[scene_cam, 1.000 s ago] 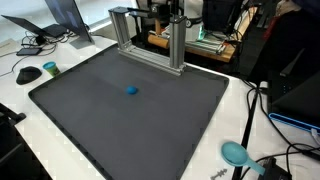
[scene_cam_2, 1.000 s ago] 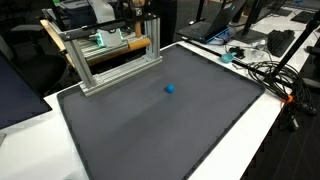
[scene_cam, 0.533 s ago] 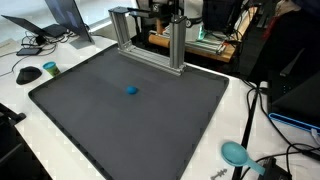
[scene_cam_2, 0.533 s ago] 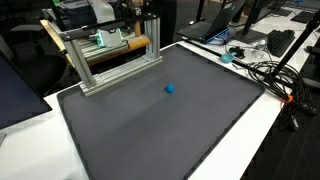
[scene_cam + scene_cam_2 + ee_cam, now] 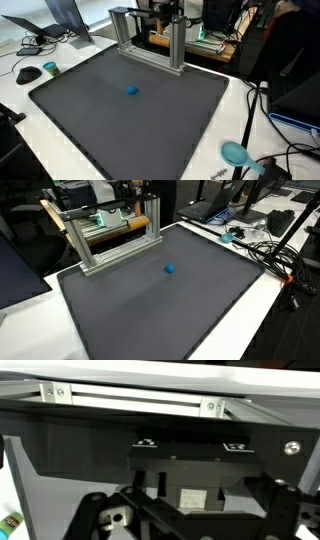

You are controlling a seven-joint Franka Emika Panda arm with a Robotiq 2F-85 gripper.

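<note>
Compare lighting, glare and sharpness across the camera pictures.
In both exterior views the dark grey rectangular mat is evenly lit and matte, without glare, and the small blue ball looks sharp with hardly any shadow; in the wrist view the silver aluminium frame is bright and slightly soft, while the lower half is dark and blurred.

Open mat, metal frame along far edge
</note>
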